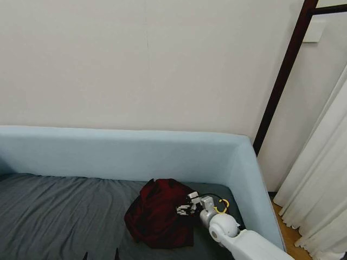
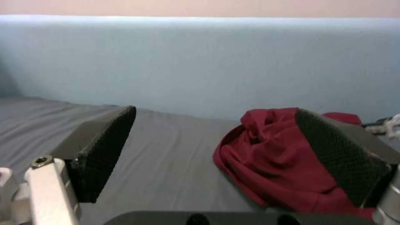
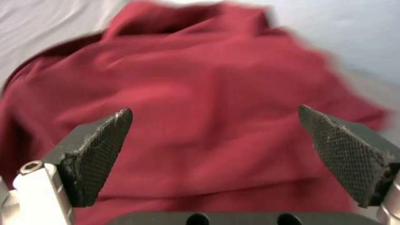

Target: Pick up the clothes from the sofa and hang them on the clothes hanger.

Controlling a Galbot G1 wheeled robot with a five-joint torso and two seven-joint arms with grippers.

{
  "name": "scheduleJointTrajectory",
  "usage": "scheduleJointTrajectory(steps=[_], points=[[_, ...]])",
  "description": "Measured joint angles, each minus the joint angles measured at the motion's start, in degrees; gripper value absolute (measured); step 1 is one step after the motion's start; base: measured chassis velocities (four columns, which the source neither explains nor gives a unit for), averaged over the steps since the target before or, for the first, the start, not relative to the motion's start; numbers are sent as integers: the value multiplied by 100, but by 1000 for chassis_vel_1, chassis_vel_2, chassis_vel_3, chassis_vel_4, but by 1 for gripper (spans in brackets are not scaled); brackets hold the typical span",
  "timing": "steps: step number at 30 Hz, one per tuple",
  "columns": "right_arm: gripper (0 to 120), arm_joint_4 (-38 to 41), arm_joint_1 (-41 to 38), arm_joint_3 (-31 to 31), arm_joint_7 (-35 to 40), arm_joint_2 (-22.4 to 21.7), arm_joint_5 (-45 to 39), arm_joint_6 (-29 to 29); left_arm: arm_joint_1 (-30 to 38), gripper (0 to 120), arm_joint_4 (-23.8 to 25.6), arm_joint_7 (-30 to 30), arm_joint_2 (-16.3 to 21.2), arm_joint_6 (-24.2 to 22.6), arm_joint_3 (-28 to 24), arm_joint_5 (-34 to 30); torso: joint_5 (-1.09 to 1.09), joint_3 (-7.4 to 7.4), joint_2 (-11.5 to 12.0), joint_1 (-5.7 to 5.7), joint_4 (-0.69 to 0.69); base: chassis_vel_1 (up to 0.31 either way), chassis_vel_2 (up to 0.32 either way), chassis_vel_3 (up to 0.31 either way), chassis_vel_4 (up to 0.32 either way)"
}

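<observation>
A crumpled dark red garment [image 1: 158,215] lies on the sofa's grey seat [image 1: 59,211] near its right end. My right gripper [image 1: 184,209] reaches in from the lower right to the garment's right edge. In the right wrist view its fingers [image 3: 93,152] stand wide apart, open, just above the red cloth [image 3: 206,93]. My left gripper [image 2: 218,154] is open low over the seat, with the garment [image 2: 269,154] lying beyond its fingertips to one side. Its fingertips [image 1: 116,252] peek in at the bottom edge of the head view.
The sofa's light blue backrest [image 1: 124,149] and right armrest [image 1: 249,179] wall in the seat. A dark rack pole [image 1: 282,76] leans up the wall at the right. White curtains [image 1: 325,179] hang at the far right over a wooden floor.
</observation>
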State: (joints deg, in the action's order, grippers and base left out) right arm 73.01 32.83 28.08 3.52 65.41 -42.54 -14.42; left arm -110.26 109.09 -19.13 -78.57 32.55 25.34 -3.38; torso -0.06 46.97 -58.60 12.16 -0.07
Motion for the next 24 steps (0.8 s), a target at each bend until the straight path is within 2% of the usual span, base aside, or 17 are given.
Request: scheduleJointTrajectory(steps=[6, 8, 9, 13, 20, 22, 24], points=[[100, -571, -218, 424, -216, 547, 166, 289, -120, 100, 87, -6, -54, 16, 84, 20, -1, -1, -1, -1, -1, 0, 0, 0, 0], [100, -956, -305, 573, -225, 857, 375, 508, -150, 100, 118, -11, -174, 16, 128, 20, -1, 0, -1, -1, 0, 0, 0, 0, 0], [100, -956, -305, 573, -225, 857, 375, 508, -150, 100, 118, -11, -174, 16, 128, 20, -1, 0, -1, -1, 0, 0, 0, 0, 0], [100, -1508, -432, 668, -337, 1343, 439, 611, -171, 100, 167, -44, -492, 17, 291, -103, 0, 0, -1, -1, 1, 0, 0, 0, 0], [98, -2145, -572, 745, -532, 1687, 569, 434, -158, 100, 162, -82, -531, 48, 376, -11, 1, -1, -1, -1, 1, 0, 0, 0, 0], [94, -2266, -574, 761, -560, 1715, 566, 382, -122, 100, 164, -103, -535, 35, 414, -18, 0, 0, -1, -1, 0, 0, 0, 0, 0], [85, -2368, -556, 763, -573, 1731, 566, 375, -90, 100, 184, -121, -526, 11, 480, -70, 0, -1, -1, -1, -1, 0, 0, 0, 0]])
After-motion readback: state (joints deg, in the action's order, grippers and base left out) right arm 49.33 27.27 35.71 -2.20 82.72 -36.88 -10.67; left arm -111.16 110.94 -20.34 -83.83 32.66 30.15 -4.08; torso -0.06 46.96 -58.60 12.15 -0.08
